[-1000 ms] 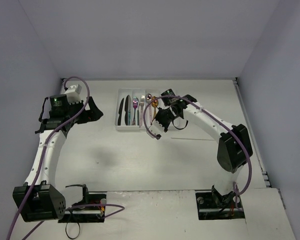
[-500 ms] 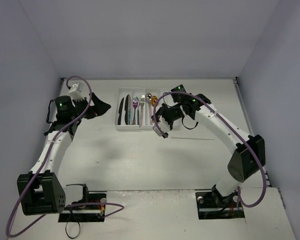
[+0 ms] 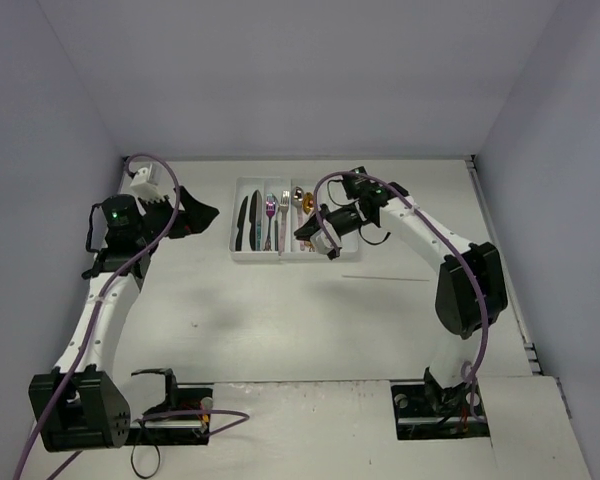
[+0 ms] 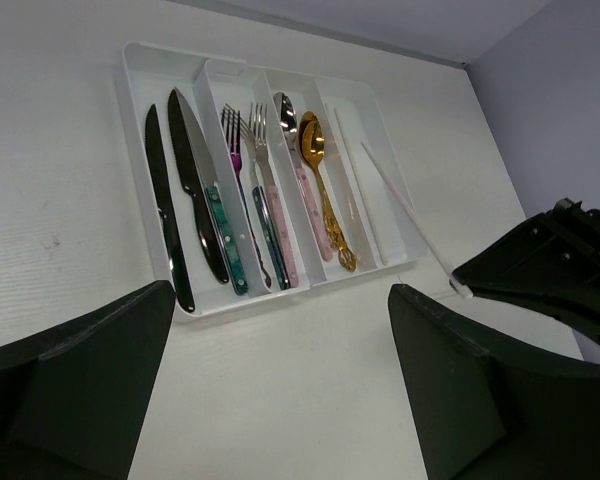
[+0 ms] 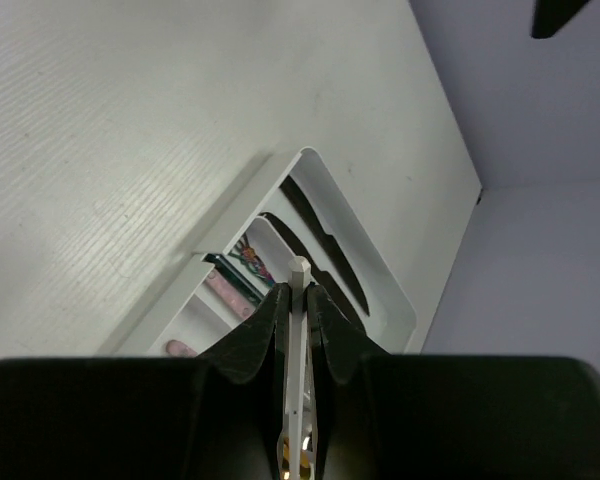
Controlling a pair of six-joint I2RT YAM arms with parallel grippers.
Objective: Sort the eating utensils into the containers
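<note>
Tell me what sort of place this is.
Probably a robot lab test cell, not a kitchen. A left arm and a right arm are bolted at the near edge of a white table. Plain pale walls box it in on three sides, and a tray of cutlery serves as the prop.

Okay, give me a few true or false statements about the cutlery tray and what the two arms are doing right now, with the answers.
1. The right fingers are shut on a thin pale chopstick. True.
2. The left fingers are gripping a fork. False: they are open and hold nothing.
3. The gold spoon shares a compartment with the pink-handled silver spoon. True.
4. The two dark knives lie on the table outside the white plastic tray. False: both lie side by side in an end compartment of the tray.
</note>
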